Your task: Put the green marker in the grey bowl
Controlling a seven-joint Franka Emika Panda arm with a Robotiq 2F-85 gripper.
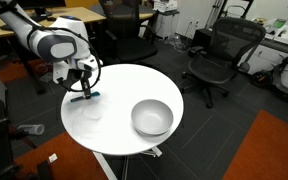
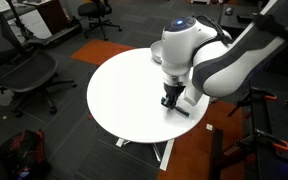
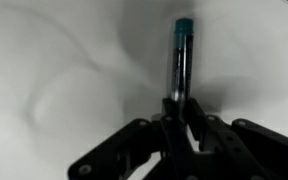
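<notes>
The green marker (image 3: 180, 55) is a thin teal stick; in the wrist view it points away from the jaws with its teal tip far up. My gripper (image 3: 176, 105) is shut on its middle, just above the white table. In an exterior view the gripper (image 1: 83, 88) is at the table's left edge, with the marker (image 1: 85, 96) showing below it. The grey bowl (image 1: 151, 117) sits on the table's right part, well apart from the gripper. In the other exterior view the gripper (image 2: 171, 100) is low over the table's right side; the bowl is partly hidden behind the arm.
The round white table (image 1: 109, 120) (image 2: 124, 90) stands on dark carpet. Black office chairs (image 1: 219, 55) (image 2: 24, 70) stand around it, and desks lie at the back. The table edge is close to the gripper.
</notes>
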